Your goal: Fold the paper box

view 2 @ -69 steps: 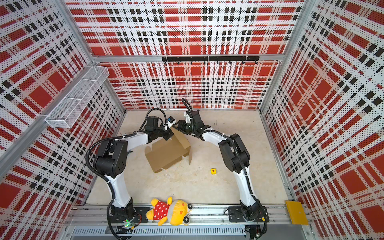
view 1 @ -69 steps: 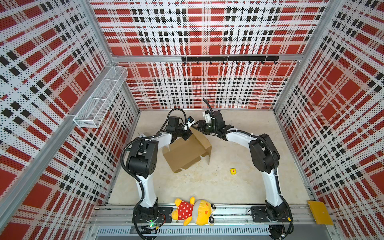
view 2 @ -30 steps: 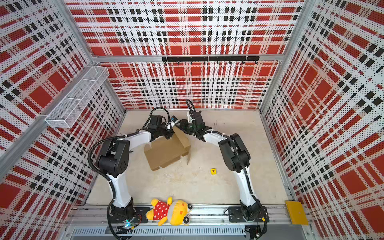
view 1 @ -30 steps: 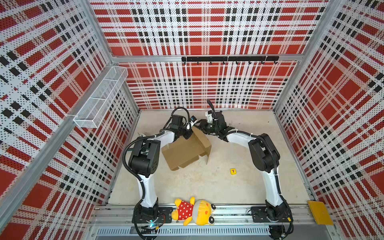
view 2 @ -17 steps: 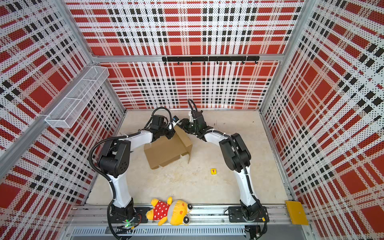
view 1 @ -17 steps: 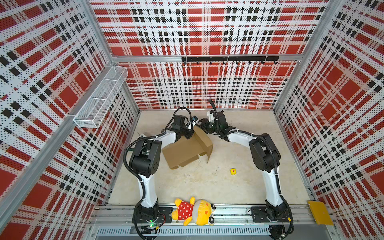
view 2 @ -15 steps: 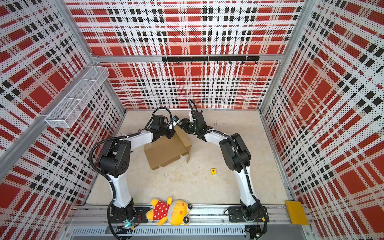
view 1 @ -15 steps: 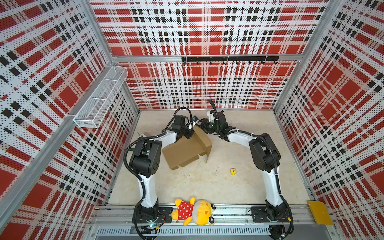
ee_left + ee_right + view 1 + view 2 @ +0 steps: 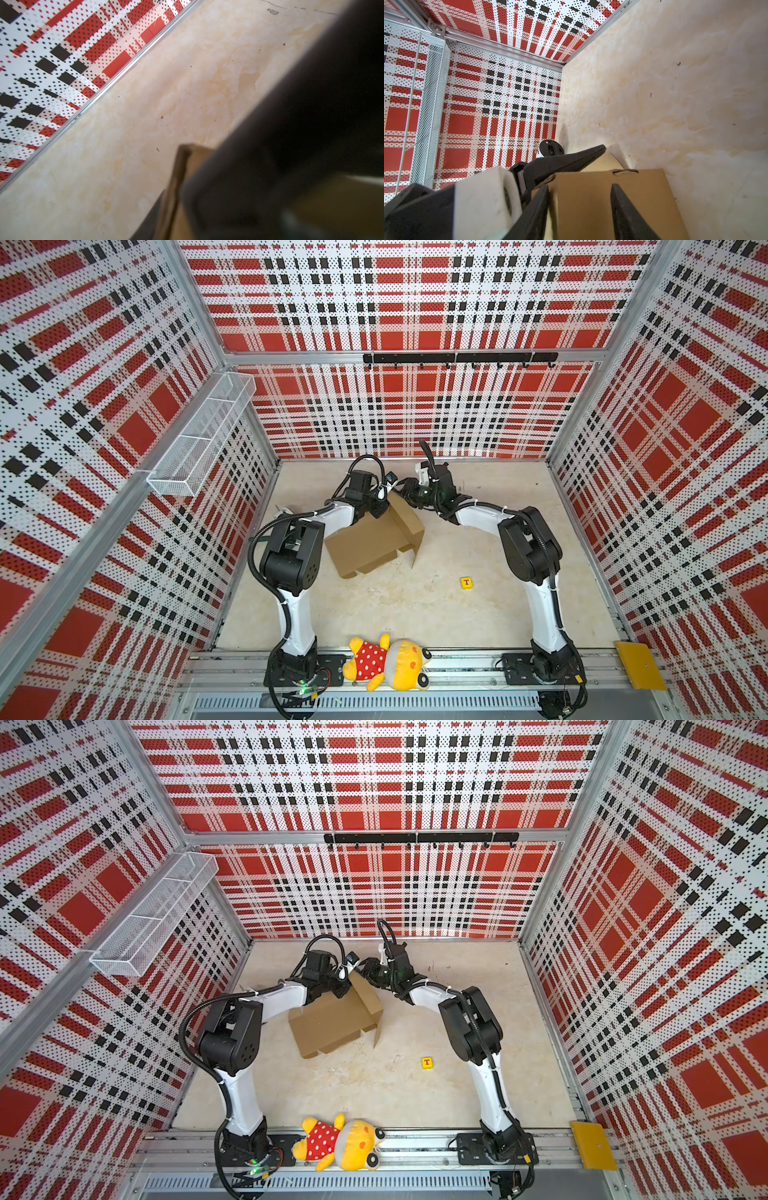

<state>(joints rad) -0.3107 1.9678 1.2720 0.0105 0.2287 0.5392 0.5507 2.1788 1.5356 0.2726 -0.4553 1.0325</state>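
The paper box (image 9: 370,541) is brown cardboard, partly folded, and lies mid-table in both top views (image 9: 330,1025). One side flap (image 9: 417,547) stands up at its right. Both grippers meet at its far corner. My left gripper (image 9: 383,506) reaches in from the left, and a cardboard edge (image 9: 182,166) shows blurred between its dark jaws. In the right wrist view one of its fingers (image 9: 571,160) lies along the panel's top edge. My right gripper (image 9: 579,186) has its fingers spread over a cardboard panel (image 9: 583,207), one finger at the panel's edge and one across its face.
A small yellow tile (image 9: 466,582) lies right of the box. A plush toy (image 9: 386,662) rests on the front rail. A wire basket (image 9: 203,435) hangs on the left wall and a hook rail (image 9: 457,358) on the back wall. A yellow plate (image 9: 640,664) sits at the front right.
My left gripper has crept a little to the right along the box's far edge, closer to the right gripper. The box and the right gripper have hardly moved.
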